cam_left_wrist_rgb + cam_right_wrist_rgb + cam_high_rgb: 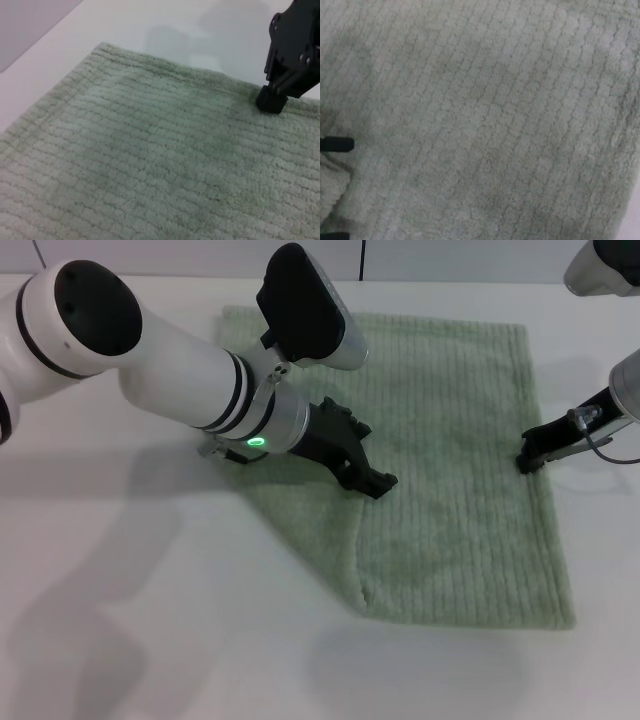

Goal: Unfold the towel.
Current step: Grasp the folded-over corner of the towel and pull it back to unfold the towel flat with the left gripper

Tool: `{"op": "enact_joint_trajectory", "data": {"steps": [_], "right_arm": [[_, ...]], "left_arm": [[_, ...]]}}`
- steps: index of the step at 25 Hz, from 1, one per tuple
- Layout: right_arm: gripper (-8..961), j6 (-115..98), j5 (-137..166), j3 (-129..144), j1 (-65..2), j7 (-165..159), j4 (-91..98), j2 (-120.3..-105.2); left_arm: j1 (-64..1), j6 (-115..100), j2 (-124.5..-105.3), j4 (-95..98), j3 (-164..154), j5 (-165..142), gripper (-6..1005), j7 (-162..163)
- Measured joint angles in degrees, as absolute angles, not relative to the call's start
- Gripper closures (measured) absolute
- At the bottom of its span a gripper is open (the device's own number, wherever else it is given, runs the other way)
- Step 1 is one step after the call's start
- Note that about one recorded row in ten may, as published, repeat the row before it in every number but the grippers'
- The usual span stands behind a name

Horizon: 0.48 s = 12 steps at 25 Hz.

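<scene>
The pale green towel [450, 440] lies flat on the white table, and its ribbed weave fills both wrist views [150, 160] [495, 125]. Its near left part is doubled over, with a slanted edge and a crease [357, 550] running toward me. My left gripper [378, 465] is low on the towel at the top of that crease and is open. The right wrist view shows its two black tips [335, 189] apart, with a bunched bit of cloth between them. My right gripper [525, 460] [271, 100] is shut on the towel's right hem.
The white table [150, 620] runs bare to the left and toward me from the towel. My thick left forearm [170, 360] crosses over the towel's left edge. A grey wall strip [30, 25] lies beyond the table's far edge.
</scene>
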<state>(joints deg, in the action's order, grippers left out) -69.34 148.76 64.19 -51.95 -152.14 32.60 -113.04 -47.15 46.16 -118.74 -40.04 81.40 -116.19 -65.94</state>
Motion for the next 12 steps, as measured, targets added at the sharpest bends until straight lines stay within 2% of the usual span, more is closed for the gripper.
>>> {"op": "enact_joint_trajectory", "data": {"steps": [5,12], "right_arm": [[954,-69.34,148.76,64.31,-51.94,-152.14,32.60,-113.02],[954,-69.35,148.76,64.42,-51.97,-152.14,32.61,-113.02]], "left_arm": [[-47.15,45.44,-118.74,-40.08,81.01,-116.20,214,-65.41],[-47.03,45.44,-118.74,-40.08,80.88,-116.19,363,-65.38]]}}
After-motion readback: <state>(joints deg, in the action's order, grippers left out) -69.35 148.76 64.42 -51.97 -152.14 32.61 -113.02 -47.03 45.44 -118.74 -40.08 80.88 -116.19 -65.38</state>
